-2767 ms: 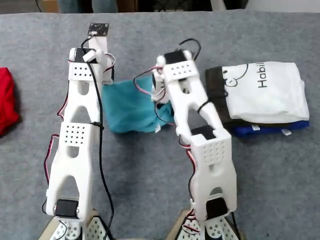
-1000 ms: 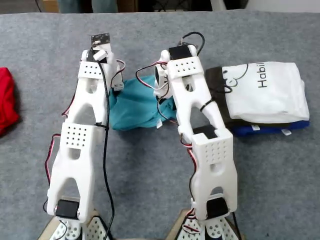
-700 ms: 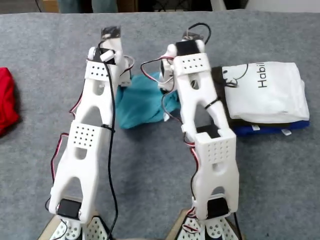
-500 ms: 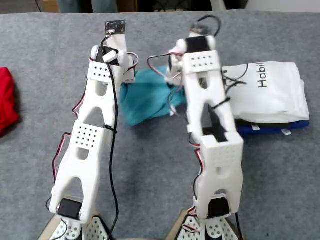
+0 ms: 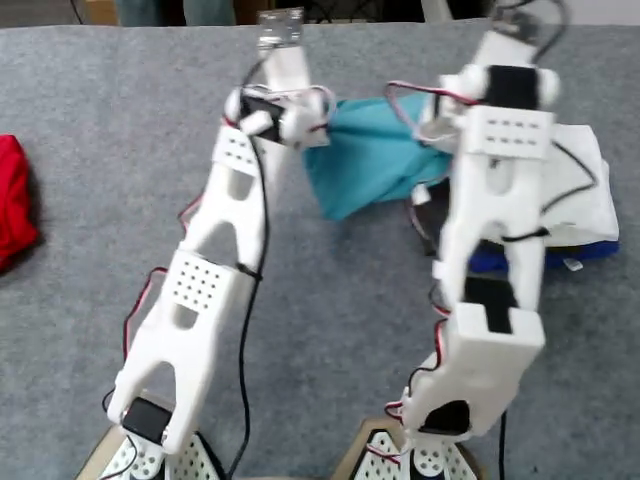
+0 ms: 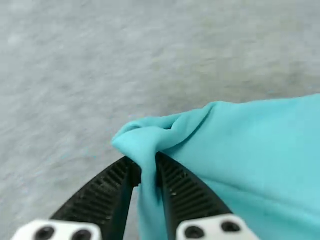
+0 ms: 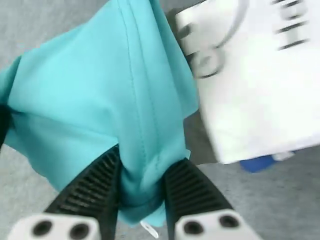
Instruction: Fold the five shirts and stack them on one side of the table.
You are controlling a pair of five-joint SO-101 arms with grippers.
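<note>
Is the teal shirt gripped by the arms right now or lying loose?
Gripped. The left gripper is shut on a bunched corner of the teal shirt; the right gripper is shut on another edge.

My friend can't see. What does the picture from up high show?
The left gripper and right gripper hold a teal shirt between them. Folded shirts are stacked just past the right gripper; a red shirt lies at the opposite edge.

The teal shirt (image 5: 370, 160) was plain; the white shirt (image 5: 587, 195) bore black print; the blue shirt (image 5: 590, 250) and red shirt (image 5: 12, 215) were solid; the table (image 5: 100, 120) was flecked grey.
</note>
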